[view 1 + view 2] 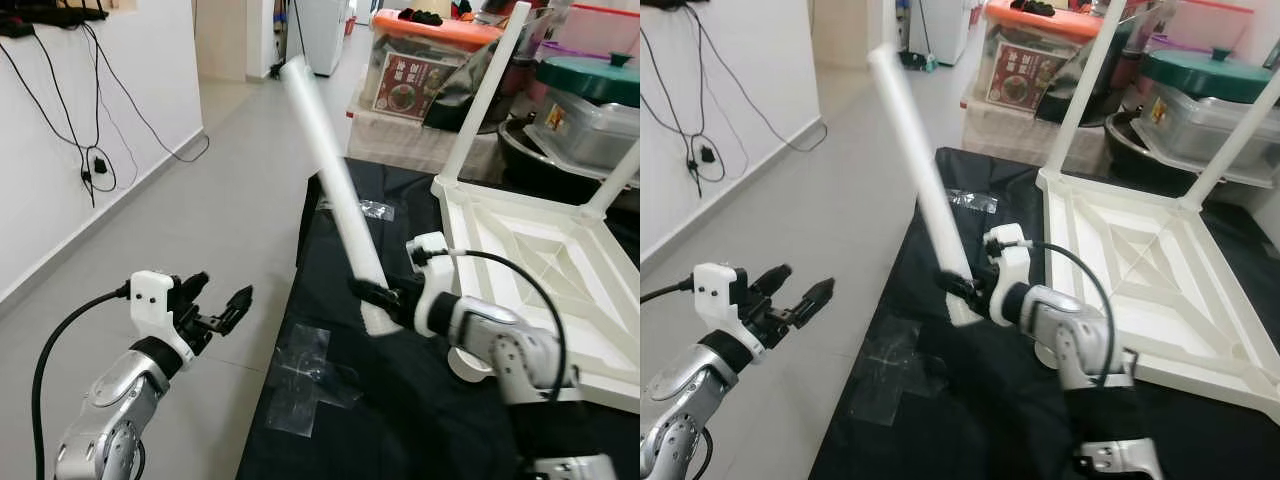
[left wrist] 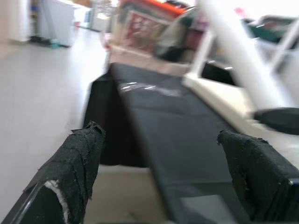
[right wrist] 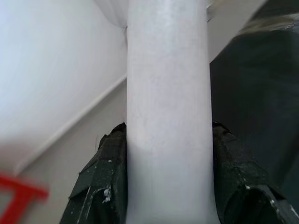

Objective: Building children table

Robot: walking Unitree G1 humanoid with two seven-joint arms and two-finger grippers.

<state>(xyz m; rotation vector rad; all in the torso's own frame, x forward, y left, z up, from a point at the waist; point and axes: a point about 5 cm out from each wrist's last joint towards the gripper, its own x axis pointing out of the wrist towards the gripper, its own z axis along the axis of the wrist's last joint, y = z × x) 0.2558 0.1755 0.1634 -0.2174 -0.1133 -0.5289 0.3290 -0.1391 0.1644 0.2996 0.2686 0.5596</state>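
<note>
Floor (image 1: 220,200) of pale grey tile takes up the most room, running open and bare from the white wall (image 1: 60,150) to the dark-draped surface (image 1: 400,400), with black cables (image 1: 95,160) hanging down the wall. That surface wears a black, slightly glossy sheet whose near edge hangs short of the floor; clear tape patches (image 1: 305,385) shine on it. Upside down on the sheet, on the side away from the wall, lies the white plastic tabletop (image 1: 560,270), ribbed with diagonal braces on its underside, two smooth round legs (image 1: 490,95) already standing up from its far corners. Beyond it, stacked storage bins (image 1: 430,60) and a lidded pot (image 1: 590,100) crowd the far edge.

The right arm reaches across the sheet beside the tabletop, forearm bent inward, and the right hand (image 1: 375,298) is clamped around the lower end of a loose table leg (image 1: 330,180), a long white matte tube tilting up and away toward the wall. In the right wrist view the two black fingers (image 3: 105,182) press its sides with no gap.

The left arm hovers over bare floor between the wall and the sheet's edge, wrist level. The left hand (image 1: 215,305) is spread wide and holds nothing, its tape-wrapped fingertips (image 2: 81,154) well apart.
</note>
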